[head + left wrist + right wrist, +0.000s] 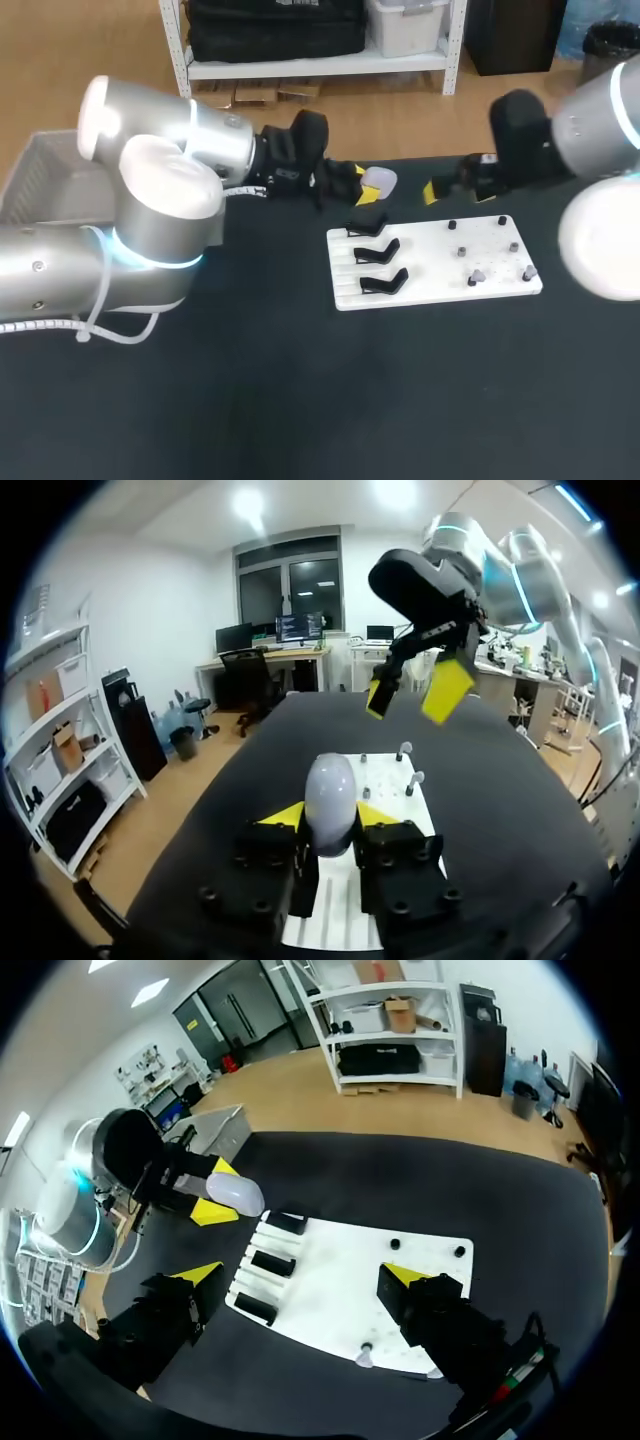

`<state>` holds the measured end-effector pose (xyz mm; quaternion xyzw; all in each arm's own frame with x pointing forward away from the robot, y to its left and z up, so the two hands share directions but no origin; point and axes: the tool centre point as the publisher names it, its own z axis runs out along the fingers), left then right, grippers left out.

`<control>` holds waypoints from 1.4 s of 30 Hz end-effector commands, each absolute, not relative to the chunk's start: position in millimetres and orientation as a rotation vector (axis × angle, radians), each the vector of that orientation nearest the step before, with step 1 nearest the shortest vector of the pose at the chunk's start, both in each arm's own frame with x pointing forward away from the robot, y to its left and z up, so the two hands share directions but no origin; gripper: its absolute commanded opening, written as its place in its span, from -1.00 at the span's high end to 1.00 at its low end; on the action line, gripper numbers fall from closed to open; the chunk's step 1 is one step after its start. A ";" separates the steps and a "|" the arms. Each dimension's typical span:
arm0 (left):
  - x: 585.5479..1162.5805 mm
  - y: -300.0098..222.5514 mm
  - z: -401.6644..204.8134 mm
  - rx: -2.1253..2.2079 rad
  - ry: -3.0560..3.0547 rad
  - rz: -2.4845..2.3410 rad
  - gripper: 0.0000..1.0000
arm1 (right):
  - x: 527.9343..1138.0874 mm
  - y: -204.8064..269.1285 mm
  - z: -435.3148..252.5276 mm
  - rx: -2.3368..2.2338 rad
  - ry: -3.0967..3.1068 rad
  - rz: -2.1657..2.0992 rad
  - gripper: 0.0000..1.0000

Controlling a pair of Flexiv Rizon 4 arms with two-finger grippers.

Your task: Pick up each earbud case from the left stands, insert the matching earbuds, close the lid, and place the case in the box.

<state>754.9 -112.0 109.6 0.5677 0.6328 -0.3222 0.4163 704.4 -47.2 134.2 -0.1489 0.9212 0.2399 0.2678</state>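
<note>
My left gripper (367, 188) is shut on a white, egg-shaped earbud case (379, 180), held in the air just behind the white board (440, 285). In the left wrist view the case (330, 798) stands between the yellow tips, lid closed. Three black stands (378, 251) line the board's left side, and I see nothing on them. Small grey earbuds (478, 275) sit on pegs at its right. My right gripper (445, 186) hangs open above the board's far edge, facing the case, with nothing in it (411, 688). In the right wrist view its fingers (405, 1276) straddle the board (340, 1305).
A grey box (45, 180) stands at the table's far left, behind my left arm. Several black pegs (452, 225) stick up from the board's right half. Dark table surface lies open in front of the board.
</note>
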 end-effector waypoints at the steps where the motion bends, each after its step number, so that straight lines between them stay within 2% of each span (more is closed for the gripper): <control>1: 744.4 -109.4 116.0 1.419 1.573 -0.765 1.00 | 714.0 -35.8 126.7 -0.433 2.497 0.690 -1.00; 11: 735.4 -120.5 118.0 1.449 1.530 -0.784 1.00 | 715.8 -19.8 125.8 -0.488 2.516 0.709 -1.00; 29: 719.7 -120.4 114.9 1.462 1.501 -0.834 1.00 | 726.9 -24.3 135.0 -0.481 2.489 0.684 -1.00; 42: 717.8 -115.4 148.2 1.249 1.293 -1.009 1.00 | 690.6 -89.5 143.9 -0.505 2.577 0.355 -1.00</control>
